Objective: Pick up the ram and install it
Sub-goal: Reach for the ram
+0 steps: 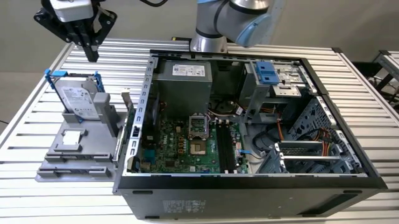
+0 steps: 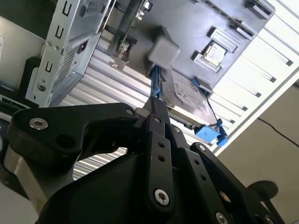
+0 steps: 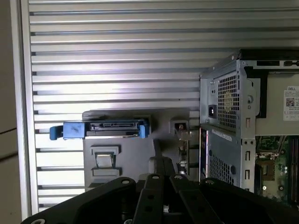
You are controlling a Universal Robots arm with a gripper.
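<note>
Even, diffuse light in the exterior view; soft shadows lie inside the computer case [image 1: 249, 198]. Strong glare washes out the slatted table [image 2: 278, 44] in the second wrist view

**Robot body, noted on site**

We log the arm [image 1: 232, 18]: silver tube, pale blue joint caps; a black cable [image 1: 153, 3] loops beside it; the gripper [image 1: 92, 55] is matt black under a white-grey housing [image 1: 72, 9]; in the second wrist view its angular linkage bars [image 2: 159, 154] carry silver screws [image 2: 38, 123] and small holes.

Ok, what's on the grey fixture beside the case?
The hard drive stands in its blue-handled frame, a small square part lies flat, and the ram stands on edge nearest the case. Seats under them are covered.
</note>
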